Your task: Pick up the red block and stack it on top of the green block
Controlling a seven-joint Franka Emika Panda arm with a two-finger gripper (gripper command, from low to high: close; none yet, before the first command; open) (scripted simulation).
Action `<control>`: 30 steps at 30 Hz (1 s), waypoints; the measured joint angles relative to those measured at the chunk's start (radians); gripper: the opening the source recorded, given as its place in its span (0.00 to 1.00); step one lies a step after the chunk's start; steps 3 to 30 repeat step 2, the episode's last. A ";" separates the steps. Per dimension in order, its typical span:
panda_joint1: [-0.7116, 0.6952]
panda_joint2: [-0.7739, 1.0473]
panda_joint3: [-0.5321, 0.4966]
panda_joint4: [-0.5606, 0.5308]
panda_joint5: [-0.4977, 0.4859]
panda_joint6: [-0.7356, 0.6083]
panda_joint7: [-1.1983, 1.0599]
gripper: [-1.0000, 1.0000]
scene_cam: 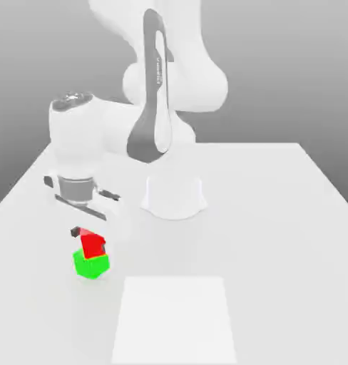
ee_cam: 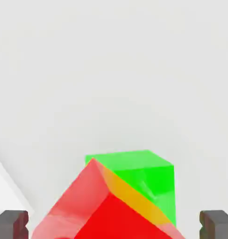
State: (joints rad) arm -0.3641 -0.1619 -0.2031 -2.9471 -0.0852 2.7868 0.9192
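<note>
Spread wide, our tool (scene_cam: 90, 239) hung low over the tabletop (scene_cam: 277, 235) on the exterior view's left, its two dark fingertips (ee_cam: 11, 224) standing well apart on either side of the red block (scene_cam: 93, 244). In the hand view we saw clear gaps between each pad and the cube's sides, so nothing was being pinched.

We found the red block sitting on top of the green block (scene_cam: 90, 264), touching it. It looked turned relative to the cube below, with one corner pointing toward the hand camera, so the edges of the two cubes did not line up. In the hand view, the red block (ee_cam: 111, 210) covered much of the green block (ee_cam: 144, 170), leaving the green cube's far top face and one side showing past it.

Both cubes stood together near the front of the tabletop on the exterior view's left, close beside a paler square patch (scene_cam: 175, 319) in the surface but apart from it. Behind them we saw the arm's white base (scene_cam: 173, 196) planted near the middle of the tabletop.
</note>
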 joint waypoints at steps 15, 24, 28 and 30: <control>-0.014 -0.072 0.009 -0.003 -0.020 -0.069 0.014 1.00; -0.014 -0.072 0.009 -0.003 -0.020 -0.069 0.014 1.00; -0.014 -0.072 0.009 -0.003 -0.020 -0.069 0.014 1.00; -0.014 -0.072 0.009 -0.003 -0.020 -0.069 0.014 1.00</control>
